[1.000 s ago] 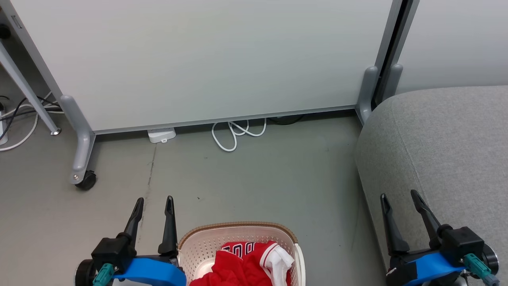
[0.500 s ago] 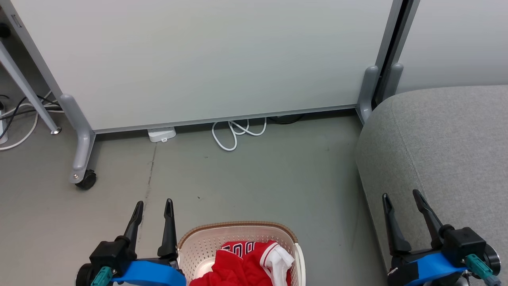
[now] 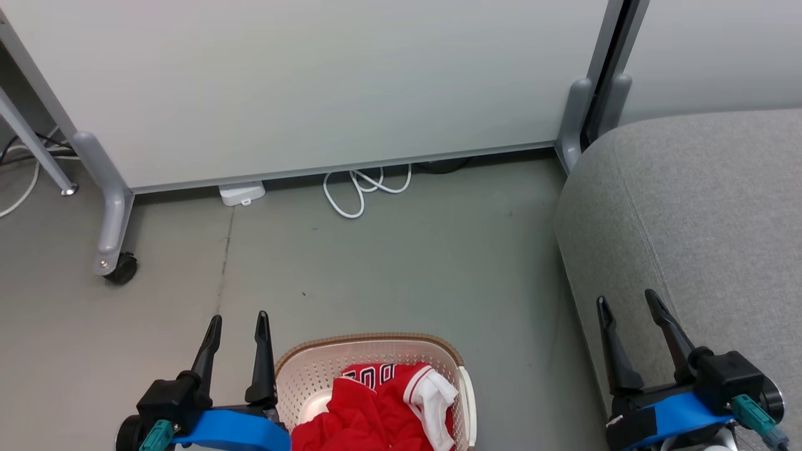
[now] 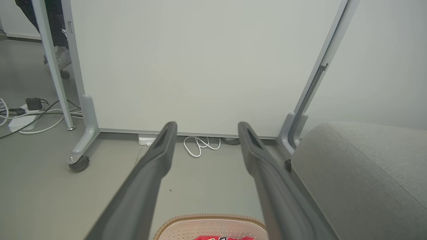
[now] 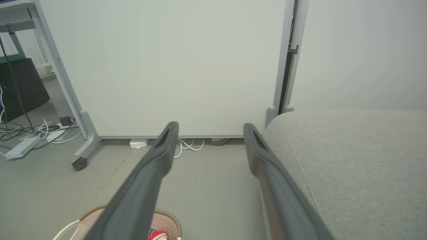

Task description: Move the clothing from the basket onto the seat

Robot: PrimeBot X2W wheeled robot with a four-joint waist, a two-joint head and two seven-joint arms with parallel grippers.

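Observation:
Red clothing (image 3: 376, 407) with white trim and dark lettering lies bunched in the cream basket (image 3: 307, 376) at the bottom middle of the head view. The basket's brown rim (image 4: 206, 220) and a sliver of red show low in the left wrist view, and its edge (image 5: 166, 221) shows low in the right wrist view. The grey seat (image 3: 702, 207) fills the right side. My left gripper (image 3: 238, 319) stands open just left of the basket, holding nothing. Over the seat's left edge my right gripper (image 3: 626, 300) is open and empty.
A white partition on wheeled grey feet (image 3: 116, 250) stands across the floor ahead. A coiled white cable (image 3: 363, 188) and a small white box (image 3: 241, 193) lie at its base. More cables and a power strip (image 5: 23, 146) lie far left. A person's foot (image 4: 60, 58) shows behind the partition.
The whole head picture has shifted up and slightly left, so the camera has moved. Both grippers stay open and the clothing lies as before in the basket.

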